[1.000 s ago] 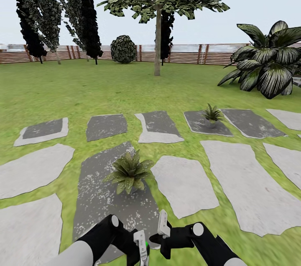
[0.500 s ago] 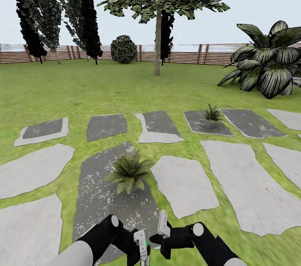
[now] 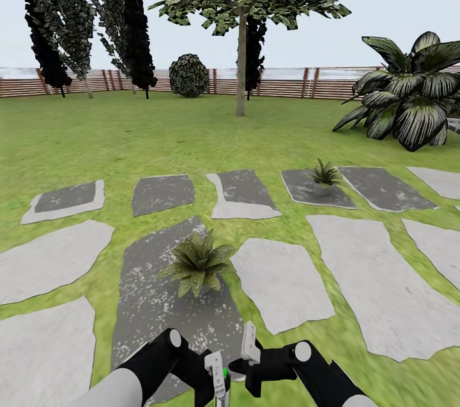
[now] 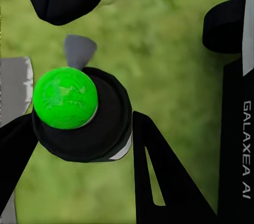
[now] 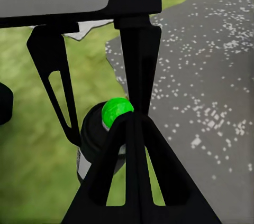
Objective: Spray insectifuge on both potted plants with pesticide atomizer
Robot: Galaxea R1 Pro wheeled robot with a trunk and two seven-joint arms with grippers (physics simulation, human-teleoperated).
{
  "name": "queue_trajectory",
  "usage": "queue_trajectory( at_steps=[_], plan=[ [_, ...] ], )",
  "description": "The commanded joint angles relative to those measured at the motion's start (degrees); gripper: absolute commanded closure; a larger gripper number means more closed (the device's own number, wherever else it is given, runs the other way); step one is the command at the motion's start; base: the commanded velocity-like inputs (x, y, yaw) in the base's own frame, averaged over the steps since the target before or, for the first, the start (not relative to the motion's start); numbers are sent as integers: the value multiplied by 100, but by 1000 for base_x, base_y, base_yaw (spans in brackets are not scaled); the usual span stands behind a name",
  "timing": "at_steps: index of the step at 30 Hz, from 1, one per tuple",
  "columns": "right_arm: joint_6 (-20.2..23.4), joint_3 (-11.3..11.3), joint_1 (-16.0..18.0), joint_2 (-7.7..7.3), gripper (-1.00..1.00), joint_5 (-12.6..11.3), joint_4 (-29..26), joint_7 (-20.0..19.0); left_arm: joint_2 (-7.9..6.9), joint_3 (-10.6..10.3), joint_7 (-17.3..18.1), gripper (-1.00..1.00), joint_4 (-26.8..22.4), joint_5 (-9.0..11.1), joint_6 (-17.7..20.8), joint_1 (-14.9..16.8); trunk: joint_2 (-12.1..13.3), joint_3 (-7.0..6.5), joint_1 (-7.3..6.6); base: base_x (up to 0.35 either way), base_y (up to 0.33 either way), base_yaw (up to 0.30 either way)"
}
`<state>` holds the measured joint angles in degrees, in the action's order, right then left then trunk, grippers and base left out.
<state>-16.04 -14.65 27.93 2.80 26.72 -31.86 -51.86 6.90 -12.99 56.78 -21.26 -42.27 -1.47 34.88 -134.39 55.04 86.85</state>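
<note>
The left gripper (image 3: pixel 216 376) had its jaws closed on the pesticide atomizer (image 4: pixel 82 115), a small dark bottle with a bright green top, one black finger pressed against each side of its body. The right gripper (image 3: pixel 249 346) sat just beside it, and its jaws looked closed on nothing, the tips meeting in the right wrist view. In the head view both grippers hung low at the robot's front, above the near end of a dark speckled slab (image 3: pixel 150 311).

The nearer potted plant (image 3: pixel 198 263) stood on that same slab, straight ahead of the held bottle and a touch to the left. The farther potted plant (image 3: pixel 324 175) stood well beyond it, ahead and to the right, on another dark slab. The left arm carried the bottle, so the spray probably needed aiming forward at the nearer rosette first.
</note>
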Motion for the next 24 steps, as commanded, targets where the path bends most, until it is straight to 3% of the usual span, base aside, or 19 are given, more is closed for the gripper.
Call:
queue_trajectory(
  at_steps=[1,18,21,24],
  plan=[
    [-31,6,2,1,100,52,-5,0,3,4,15,100,-4,-30,-58,1,-2,5,-1,0,0,0],
    [-31,6,2,-8,100,53,13,10,20,7,43,100,-9,-17,-112,1,-2,5,-1,0,0,0],
    [-31,6,2,-8,100,52,13,10,17,-6,37,100,0,137,-116,1,-2,5,-1,0,0,0],
    [-31,5,2,-8,100,52,8,10,-35,-43,20,100,29,127,-109,1,-2,5,-1,0,0,0]
  ],
)
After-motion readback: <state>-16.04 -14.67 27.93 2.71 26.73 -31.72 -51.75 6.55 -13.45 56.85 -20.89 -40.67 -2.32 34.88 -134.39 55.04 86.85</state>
